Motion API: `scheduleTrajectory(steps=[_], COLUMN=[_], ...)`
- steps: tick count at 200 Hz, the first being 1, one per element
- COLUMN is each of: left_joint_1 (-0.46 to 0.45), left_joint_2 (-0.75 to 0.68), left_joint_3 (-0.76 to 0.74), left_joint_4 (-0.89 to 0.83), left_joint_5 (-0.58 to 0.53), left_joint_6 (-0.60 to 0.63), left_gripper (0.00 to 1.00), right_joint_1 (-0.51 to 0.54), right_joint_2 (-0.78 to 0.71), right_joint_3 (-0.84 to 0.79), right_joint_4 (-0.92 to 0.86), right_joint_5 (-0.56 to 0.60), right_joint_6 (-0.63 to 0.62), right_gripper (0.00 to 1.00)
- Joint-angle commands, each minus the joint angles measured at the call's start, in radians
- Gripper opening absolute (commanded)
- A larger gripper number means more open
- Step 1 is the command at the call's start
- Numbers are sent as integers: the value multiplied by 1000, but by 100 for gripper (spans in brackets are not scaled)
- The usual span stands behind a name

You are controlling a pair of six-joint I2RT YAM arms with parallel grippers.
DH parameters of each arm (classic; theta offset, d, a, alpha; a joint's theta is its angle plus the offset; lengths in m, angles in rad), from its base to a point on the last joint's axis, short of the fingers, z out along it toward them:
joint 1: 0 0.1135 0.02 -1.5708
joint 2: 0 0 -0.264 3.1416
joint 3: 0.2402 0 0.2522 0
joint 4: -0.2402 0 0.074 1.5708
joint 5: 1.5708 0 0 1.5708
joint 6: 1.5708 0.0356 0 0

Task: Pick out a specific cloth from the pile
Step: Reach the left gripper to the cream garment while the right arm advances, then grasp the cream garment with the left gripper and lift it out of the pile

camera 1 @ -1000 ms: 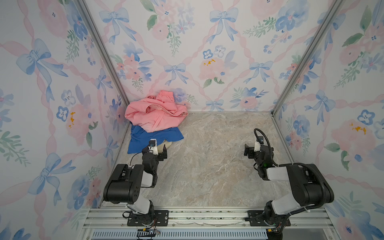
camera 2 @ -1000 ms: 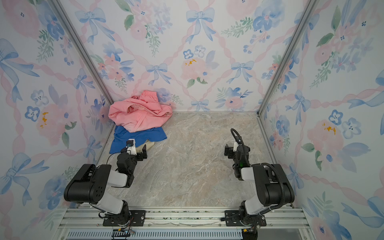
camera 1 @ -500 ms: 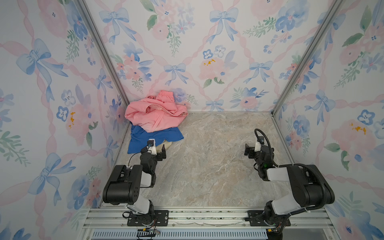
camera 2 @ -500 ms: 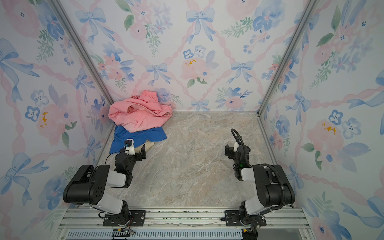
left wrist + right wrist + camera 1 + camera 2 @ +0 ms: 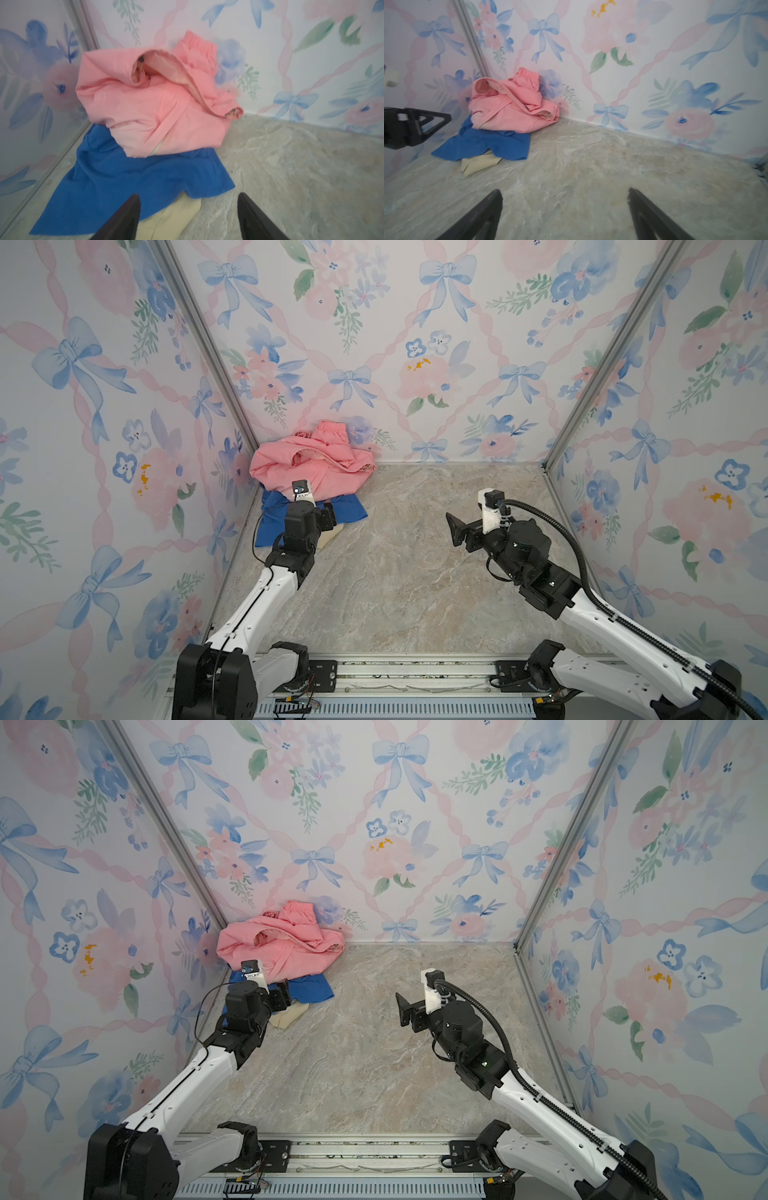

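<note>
Desk: a marbled grey-beige desk (image 5: 395,597) is enclosed by walls (image 5: 415,344) papered with bows and flowers.
Pile: the pile (image 5: 309,472) is heaped at about 10 o'clock on the desk, against the far-left corner.
Pink garment: a salmon-pink garment (image 5: 282,946) is crumpled on top of the pile, with its elastic waistband leaned on the back wall.
Blue cloth: a royal blue cloth (image 5: 116,182) is spread flat under the pink garment and reaches out of it toward 6 o'clock.
The cloth: the cloth (image 5: 331,536) is buried beneath the blue one. Only a pale cream corner is shown, poking out at about 5 o'clock of the blue cloth's edge (image 5: 479,164). No more of it can be seen.
Left arm: the left arm (image 5: 266,597) is stretched toward 12 o'clock, up to the near edge of the pile.
Left jaws: they are held apart, somewhat narrower than the right ones, and are placed over the cream corner in the left wrist view (image 5: 172,218). Nothing is clamped between them. Contact with the fabric cannot be told.
Right arm: the right arm (image 5: 598,610) is raised at about 3 o'clock, well apart from the pile.
Right jaws: they are spread wide above bare desk, are turned toward 10 o'clock, and are empty.
</note>
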Motion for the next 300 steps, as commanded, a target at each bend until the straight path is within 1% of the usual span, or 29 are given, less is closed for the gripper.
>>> scheduleTrajectory(steps=[1,22,34,47,68,87,113,170,195,203,223,235,252,267,300], left_joint_1=[-6,-7,-7,-7,-8,-7,-1,39,71,78,91,97,106,120,160], left_joint_2=[108,207,270,333,421,483,553,656,686,697,703,679,608,533,425], left_joint_3=[35,75,104,140,190,230,277,305,308,311,317,324,354,415,647], left_joint_4=[-318,-318,-322,-326,-326,-326,-328,-328,-328,-328,-328,-329,-344,-368,-417], left_joint_5=[48,40,45,44,2,-38,-62,-34,5,18,46,58,64,65,103], left_joint_6=[-49,-70,-77,-88,-87,-78,-67,-88,-96,-92,-83,-86,-92,-94,-119], left_gripper=[69,61,57,55,55,57,58,57,56,52,21,0,0,0,0], right_joint_1=[155,287,330,357,367,370,369,369,369,369,370,370,370,369,369], right_joint_2=[74,137,163,182,186,181,170,153,153,153,151,150,149,148,157], right_joint_3=[22,32,32,35,32,43,56,45,44,43,46,47,47,47,46], right_joint_4=[-163,-117,-99,-101,-99,-118,-151,-183,-191,-193,-199,-203,-206,-210,-213], right_joint_5=[-3,13,18,34,24,14,27,68,72,74,78,81,84,86,85], right_joint_6=[121,155,163,176,179,161,136,124,116,114,110,111,109,109,119], right_gripper=[97,97,97,97,97,97,97,97,97,97,97,97,97,97,97])
